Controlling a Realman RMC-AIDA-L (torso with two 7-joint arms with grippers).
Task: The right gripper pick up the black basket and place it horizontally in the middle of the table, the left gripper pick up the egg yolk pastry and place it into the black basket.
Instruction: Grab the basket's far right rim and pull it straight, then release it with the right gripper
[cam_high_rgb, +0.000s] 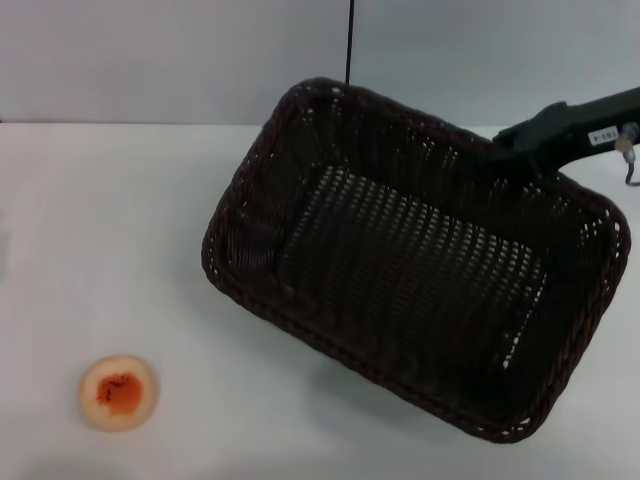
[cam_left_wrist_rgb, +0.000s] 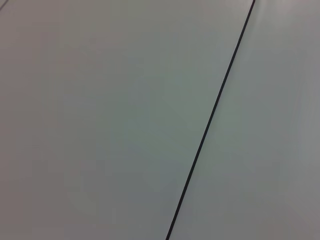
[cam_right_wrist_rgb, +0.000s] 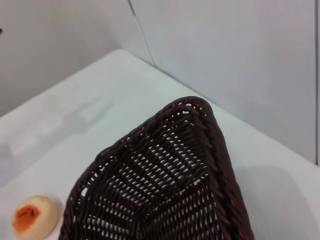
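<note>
The black basket (cam_high_rgb: 410, 290) hangs tilted above the right half of the white table (cam_high_rgb: 120, 230), casting a shadow under its near edge. My right gripper (cam_high_rgb: 510, 150) comes in from the far right and holds the basket's far rim; its fingers straddle the weave. The right wrist view looks along the basket (cam_right_wrist_rgb: 165, 185) from that rim. The egg yolk pastry (cam_high_rgb: 119, 392), round and cream with an orange centre, lies alone at the table's near left and also shows as the pastry (cam_right_wrist_rgb: 35, 216) beyond the basket. My left gripper is out of view.
A pale wall with a thin black vertical seam (cam_high_rgb: 349, 40) stands behind the table. The left wrist view shows only a plain pale surface crossed by a thin black line (cam_left_wrist_rgb: 215, 110). Bare tabletop (cam_right_wrist_rgb: 100, 110) lies between pastry and basket.
</note>
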